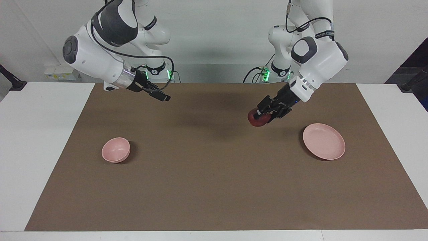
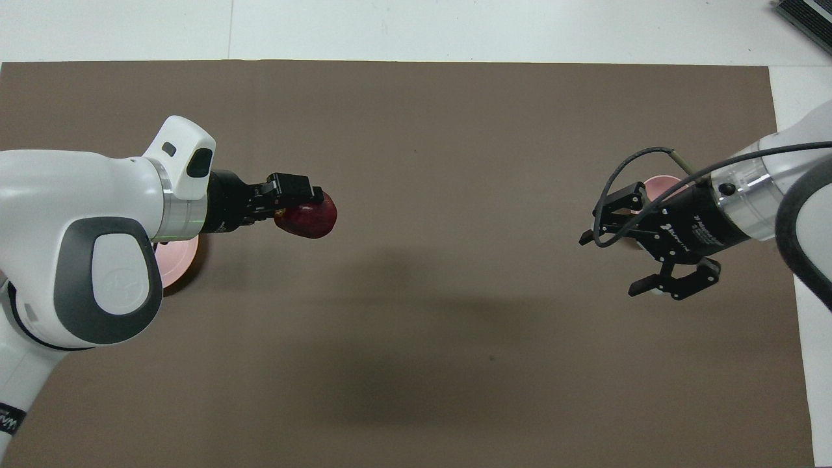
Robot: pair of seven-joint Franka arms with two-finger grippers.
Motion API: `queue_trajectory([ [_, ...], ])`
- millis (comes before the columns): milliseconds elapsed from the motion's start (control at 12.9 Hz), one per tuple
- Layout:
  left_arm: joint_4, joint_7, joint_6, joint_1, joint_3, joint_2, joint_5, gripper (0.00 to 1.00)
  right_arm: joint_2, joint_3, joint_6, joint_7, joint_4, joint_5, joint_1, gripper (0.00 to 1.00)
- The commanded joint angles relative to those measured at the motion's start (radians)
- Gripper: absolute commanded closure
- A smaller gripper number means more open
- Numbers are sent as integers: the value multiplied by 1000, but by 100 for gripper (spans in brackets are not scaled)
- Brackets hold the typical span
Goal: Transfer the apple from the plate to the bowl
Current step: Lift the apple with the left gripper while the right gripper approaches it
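My left gripper (image 1: 259, 115) is shut on the dark red apple (image 1: 258, 121) and holds it in the air over the brown mat, off the plate toward the table's middle. The apple (image 2: 313, 218) and the left gripper (image 2: 304, 203) also show in the overhead view. The flat pale pink plate (image 1: 323, 141) lies bare toward the left arm's end; in the overhead view the plate (image 2: 181, 260) is mostly hidden under the left arm. The small deep pink bowl (image 1: 116, 149) stands toward the right arm's end. My right gripper (image 1: 164, 97) hangs open and raised; in the overhead view it (image 2: 610, 265) partly covers the bowl (image 2: 664, 184).
A brown mat (image 1: 207, 187) covers most of the white table (image 1: 36, 134). Nothing else lies on the mat between the plate and the bowl.
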State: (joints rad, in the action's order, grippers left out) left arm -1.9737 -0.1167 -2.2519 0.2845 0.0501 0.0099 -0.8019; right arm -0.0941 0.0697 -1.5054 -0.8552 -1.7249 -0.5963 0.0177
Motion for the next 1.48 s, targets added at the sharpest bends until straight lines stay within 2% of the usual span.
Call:
queue_trajectory([
  [0,-5,-14,-32,10,16,-21,-123,100,-27,4,-73,-121,-57,-153,-21,0],
  [155,-8,-14,-63,10,51,-34,-172,100,-45,4,-151,-197,-82,-232,-73,0],
  [389,-11,-47,-118,18,99,-37,-175,100,-82,4,-217,-197,-120,-410,-96,0],
  [544,-11,-52,-156,36,111,-30,-183,100,-82,4,-236,-190,-168,-584,-105,0],
  [777,-13,-78,-208,59,112,-19,-183,100,-82,4,-288,-189,-194,-698,-130,0],
  [1088,-13,-110,-216,99,111,-21,-183,100,-70,4,-413,-209,-219,-821,-219,0],
  [1399,-30,-124,-215,117,111,-27,-183,100,-69,4,-435,-232,-219,-856,-223,0],
])
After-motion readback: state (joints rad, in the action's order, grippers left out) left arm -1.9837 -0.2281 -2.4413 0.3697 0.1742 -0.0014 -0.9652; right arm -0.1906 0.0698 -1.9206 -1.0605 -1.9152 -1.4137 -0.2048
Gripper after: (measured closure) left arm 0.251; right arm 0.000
